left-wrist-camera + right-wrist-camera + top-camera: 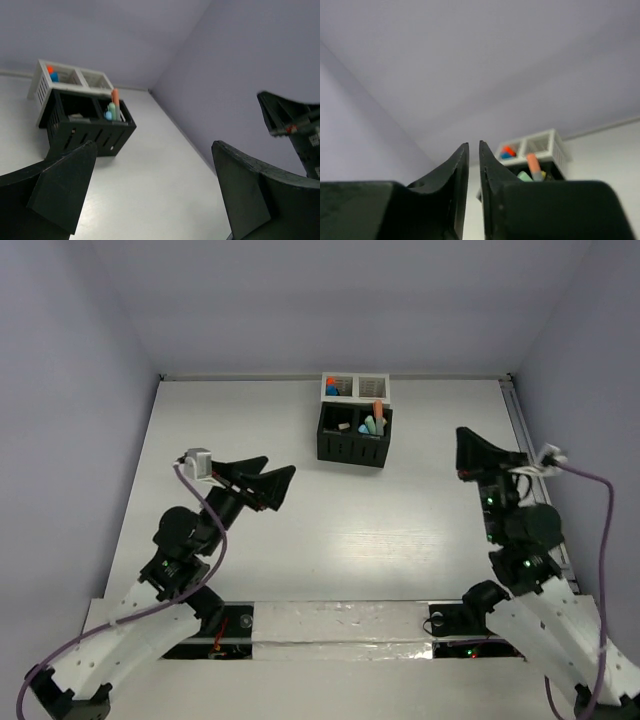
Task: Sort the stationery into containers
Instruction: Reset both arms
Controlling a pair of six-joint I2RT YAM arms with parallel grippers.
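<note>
The pens and highlighters (374,420) stand inside the organizer (353,448) at the far side of the table (350,540). The left jaws are wide open, and the right jaws are nearly closed on nothing. The sorting looks finished, so I think both arms only need to pull back.

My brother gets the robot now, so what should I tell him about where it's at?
Left gripper: open, empty, raised over the table.
Right gripper: shut, empty.
Organizer: far middle of the table.
Markers sit in its white part, highlighters in its black right slot, a small pale item in the black left slot.
Done: nothing loose shows on the table.
Left: probably nothing to sort.
</note>
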